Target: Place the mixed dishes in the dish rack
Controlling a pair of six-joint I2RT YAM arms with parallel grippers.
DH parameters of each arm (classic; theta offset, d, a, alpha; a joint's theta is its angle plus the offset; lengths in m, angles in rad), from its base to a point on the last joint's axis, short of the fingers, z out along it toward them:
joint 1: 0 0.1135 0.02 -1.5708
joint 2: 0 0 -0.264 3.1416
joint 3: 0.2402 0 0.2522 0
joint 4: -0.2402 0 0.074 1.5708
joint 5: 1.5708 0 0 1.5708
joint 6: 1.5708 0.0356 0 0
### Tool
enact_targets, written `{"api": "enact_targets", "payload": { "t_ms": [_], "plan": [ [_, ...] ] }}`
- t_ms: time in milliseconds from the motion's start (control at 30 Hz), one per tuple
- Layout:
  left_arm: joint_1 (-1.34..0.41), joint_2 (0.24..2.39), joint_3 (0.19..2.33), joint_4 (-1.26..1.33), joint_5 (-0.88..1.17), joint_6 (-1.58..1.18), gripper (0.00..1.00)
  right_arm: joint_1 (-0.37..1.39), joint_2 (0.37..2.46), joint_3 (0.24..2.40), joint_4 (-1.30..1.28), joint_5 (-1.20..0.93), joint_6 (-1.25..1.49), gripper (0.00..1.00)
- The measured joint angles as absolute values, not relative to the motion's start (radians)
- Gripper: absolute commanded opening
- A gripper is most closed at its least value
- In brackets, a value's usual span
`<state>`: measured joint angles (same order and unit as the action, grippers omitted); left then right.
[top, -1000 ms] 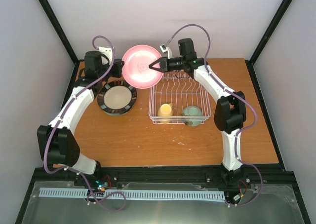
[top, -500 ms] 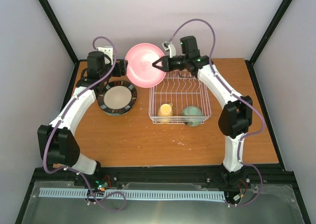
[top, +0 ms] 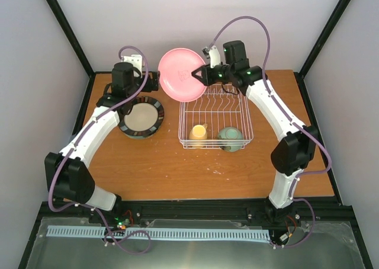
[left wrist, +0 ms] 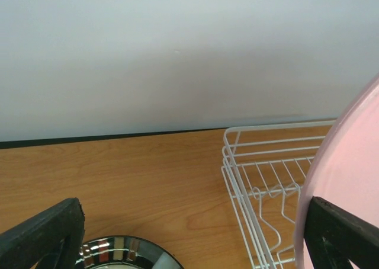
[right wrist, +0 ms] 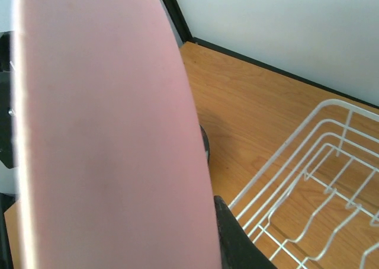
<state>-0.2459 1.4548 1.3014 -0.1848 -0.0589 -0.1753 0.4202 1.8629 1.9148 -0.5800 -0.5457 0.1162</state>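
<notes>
The pink plate [top: 182,74] looks smooth, with a soft satin sheen. The desk [top: 154,162] is matt, wood-grained board. The rack [top: 216,118] is thin white coated wire. Below the left tool [top: 155,79], the dark-rimmed plate [top: 140,117] has a glossy, mirror-like rim. The tool's fingers [left wrist: 41,236] look matt black.

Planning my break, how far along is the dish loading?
Done: yellow mug and green bowl sit in the rack. In hand: the right claw holds the pink plate up near the rack's far corner; left claw open. Left: racking it, then the dark-rimmed plate on the table.
</notes>
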Motion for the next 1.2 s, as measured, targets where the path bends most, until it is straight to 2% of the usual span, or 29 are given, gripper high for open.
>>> {"api": "enact_targets", "payload": {
  "t_ms": [467, 533, 667, 733, 867, 1200],
  "plan": [
    [-0.243, 1.476, 1.295, -0.189, 0.063, -0.198, 1.00, 0.393, 1.762, 1.760, -0.540, -0.527, 0.119, 0.03],
    [-0.202, 1.478, 1.295, -0.205, -0.067, -0.188, 1.00, 0.357, 1.755, 1.758, -0.579, -0.416, 0.121, 0.03],
    [0.002, 1.461, 1.270, -0.186, -0.229, -0.183, 1.00, 0.165, 1.751, 1.757, -0.620, -0.205, 0.129, 0.03],
    [0.049, 1.401, 1.201, -0.138, -0.184, -0.184, 1.00, 0.111, 1.751, 1.757, -0.640, -0.128, 0.133, 0.03],
    [0.067, 1.314, 1.160, -0.103, -0.091, -0.200, 1.00, 0.131, 1.751, 1.757, -0.677, -0.059, 0.130, 0.03],
    [0.067, 1.377, 1.205, -0.168, -0.134, -0.190, 1.00, 0.156, 1.784, 1.827, -0.855, 0.078, 0.112, 0.03]
  ]
}}
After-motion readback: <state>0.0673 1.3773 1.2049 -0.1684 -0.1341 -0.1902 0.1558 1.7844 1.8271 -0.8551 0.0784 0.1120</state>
